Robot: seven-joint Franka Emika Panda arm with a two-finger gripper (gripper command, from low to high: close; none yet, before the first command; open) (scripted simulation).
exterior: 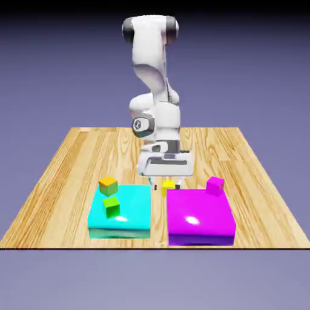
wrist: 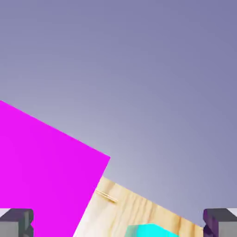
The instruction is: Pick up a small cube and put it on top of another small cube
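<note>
The white arm bends down steeply – its two-finger gripper (exterior: 164, 183), fingers spread wide apart, hangs over the tiny lemon-yellow cube (exterior: 169, 184) at the flat magenta block's (exterior: 200, 215) far edge.

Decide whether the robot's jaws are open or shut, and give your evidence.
Open. In the hand view the two grey fingertips sit at opposite bottom corners with nothing between them; the tiny lemon-yellow cube rests on the wooden table, ungrasped.

White robot arm (exterior: 154, 91) bent down over table.
Two-finger gripper (exterior: 165, 181) held low, pointing downward, grey fingertips (wrist: 16, 222) wide apart, nothing between.
</note>
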